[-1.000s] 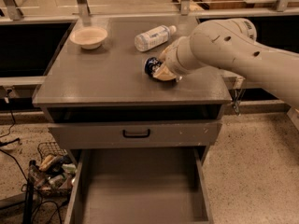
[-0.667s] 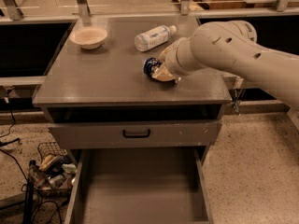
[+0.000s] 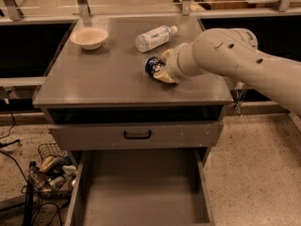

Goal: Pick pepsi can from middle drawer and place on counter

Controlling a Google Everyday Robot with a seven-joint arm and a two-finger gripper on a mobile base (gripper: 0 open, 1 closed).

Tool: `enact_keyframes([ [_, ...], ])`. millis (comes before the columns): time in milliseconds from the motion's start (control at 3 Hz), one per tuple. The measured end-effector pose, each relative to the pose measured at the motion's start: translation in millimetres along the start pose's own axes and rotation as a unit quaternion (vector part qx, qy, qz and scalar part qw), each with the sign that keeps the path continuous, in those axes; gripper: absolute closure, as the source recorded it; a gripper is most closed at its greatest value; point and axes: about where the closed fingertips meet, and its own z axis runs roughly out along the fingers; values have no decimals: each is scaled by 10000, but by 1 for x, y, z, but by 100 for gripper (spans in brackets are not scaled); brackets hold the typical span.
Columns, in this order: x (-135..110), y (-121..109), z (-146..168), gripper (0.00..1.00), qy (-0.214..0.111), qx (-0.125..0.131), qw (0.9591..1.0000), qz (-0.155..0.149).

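The pepsi can, dark blue with a silvery end, lies tilted at the right middle of the counter. My gripper comes in from the right, its beige fingers closed around the can, which is resting on or just above the counter top. The middle drawer is pulled out at the bottom of the view. Its grey floor holds nothing.
A clear white-labelled plastic bottle lies on its side just behind the can. A beige bowl stands at the counter's back left. A closed drawer front with a black handle sits above the open drawer. A wire basket of clutter is on the floor at left.
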Motion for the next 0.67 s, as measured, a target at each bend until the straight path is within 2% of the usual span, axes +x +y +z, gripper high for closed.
enact_keyframes([
  [333,0,0,0,82,0,0,10000,0],
  [667,0,0,0,58,0,0,10000,0],
])
